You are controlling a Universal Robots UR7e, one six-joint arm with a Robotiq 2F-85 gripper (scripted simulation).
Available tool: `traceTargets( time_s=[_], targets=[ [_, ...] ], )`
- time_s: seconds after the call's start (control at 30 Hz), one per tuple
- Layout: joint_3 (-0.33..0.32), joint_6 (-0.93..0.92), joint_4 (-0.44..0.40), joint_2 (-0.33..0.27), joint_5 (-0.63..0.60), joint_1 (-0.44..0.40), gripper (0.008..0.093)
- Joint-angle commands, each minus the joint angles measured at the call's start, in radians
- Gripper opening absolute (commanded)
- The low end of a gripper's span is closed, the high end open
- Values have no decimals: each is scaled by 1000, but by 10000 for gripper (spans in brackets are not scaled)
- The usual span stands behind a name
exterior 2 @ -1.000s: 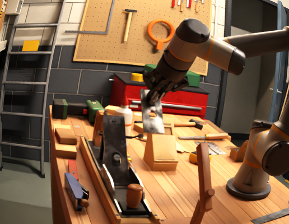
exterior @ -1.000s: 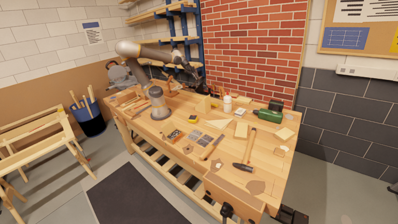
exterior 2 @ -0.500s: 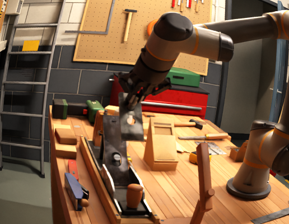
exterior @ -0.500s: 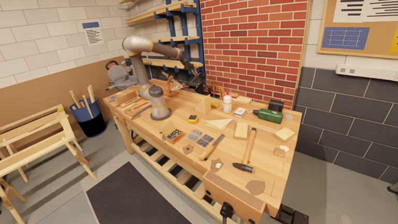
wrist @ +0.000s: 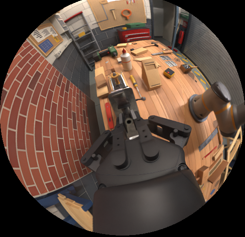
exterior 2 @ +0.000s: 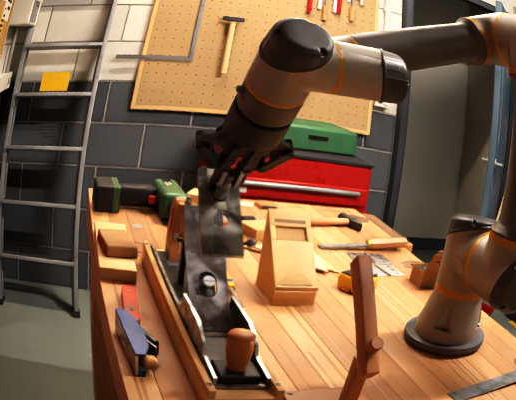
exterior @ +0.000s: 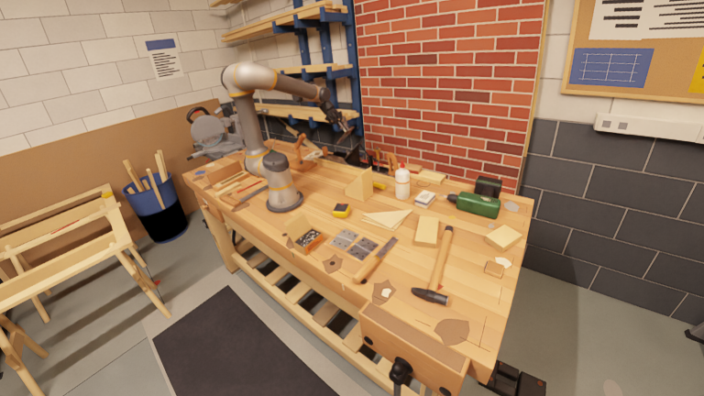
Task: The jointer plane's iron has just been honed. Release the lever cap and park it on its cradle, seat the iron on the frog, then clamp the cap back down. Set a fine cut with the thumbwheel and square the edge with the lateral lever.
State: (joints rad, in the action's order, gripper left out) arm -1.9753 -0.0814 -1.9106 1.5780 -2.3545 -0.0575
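Observation:
The lever cap (exterior 2: pixel 220 222) hangs just above the frog of the jointer plane (exterior 2: pixel 206 295), tilted along its slope. I grip the lever cap by its upper end in my closed gripper (exterior 2: pixel 226 186) (wrist: pixel 128 124) (exterior: pixel 340 123). The cap is a dark steel plate with a slot. The plane lies lengthwise at the bench's brick-wall end, its round front knob (exterior 2: pixel 239 347) nearest the second side camera. A wedge-shaped wooden cradle (exterior 2: pixel 288 262) (wrist: pixel 151 74) stands to the right of the plane. The lever cap does not rest on it.
A red tool chest (exterior 2: pixel 311 177) and pegboard stand behind the bench. A glue bottle (wrist: pixel 126 60) and screwdriver (wrist: pixel 136 87) lie near the plane. A small block plane (exterior 2: pixel 133 340) and wood blocks (exterior 2: pixel 116 242) sit on its left. My arm's base (exterior 2: pixel 448 310) stands to the right.

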Motion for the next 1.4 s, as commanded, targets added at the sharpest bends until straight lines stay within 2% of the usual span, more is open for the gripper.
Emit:
traceTargets(
  time_s=[0.0, 0.3, 0.87, 1.37],
  targets=[
    [1, 0, -2, 2, -3, 0, 80],
    [-14, -1, -25, -8, -3, 0, 80],
    [-119, -1, -222, -98, -3, -1, 80],
    [-127, 2, -240, -106, -3, 1, 80]
  ],
)
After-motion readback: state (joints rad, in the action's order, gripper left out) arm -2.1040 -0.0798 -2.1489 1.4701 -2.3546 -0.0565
